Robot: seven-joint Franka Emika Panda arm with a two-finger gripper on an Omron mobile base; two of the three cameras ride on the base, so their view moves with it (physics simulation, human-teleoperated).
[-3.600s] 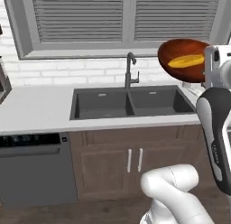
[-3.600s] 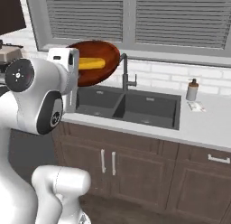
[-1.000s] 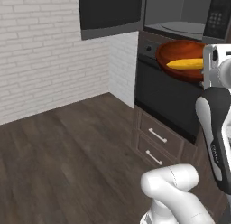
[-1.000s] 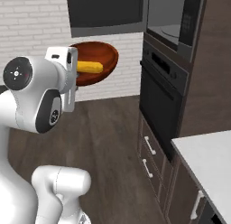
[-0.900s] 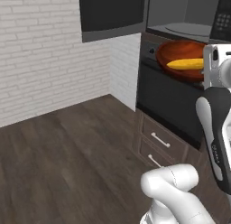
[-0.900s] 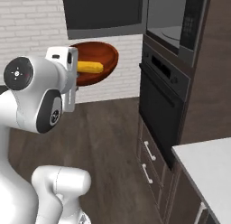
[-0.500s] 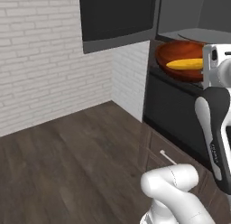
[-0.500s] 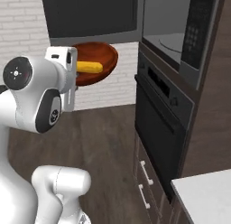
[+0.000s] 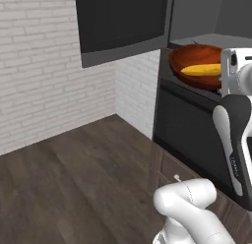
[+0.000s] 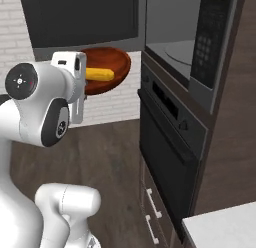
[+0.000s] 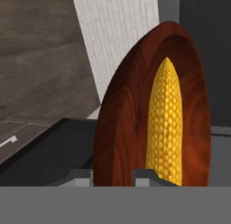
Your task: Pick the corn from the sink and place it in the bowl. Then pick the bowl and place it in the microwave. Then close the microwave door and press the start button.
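Now facing the open microwave (image 10: pixel 172 54) after leaving the sink; gripper (image 11: pixel 115 175) pinching bowl (image 10: pixel 107 67) rim, corn (image 10: pixel 99 74) aboard.

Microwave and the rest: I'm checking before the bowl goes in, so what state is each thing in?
microwave: cavity open, turntable bare
microwave door: swung open
bowl: held in the air, upright, outside the microwave
corn: lying in the bowl
gripper: shut on the bowl's rim
oven: door closed
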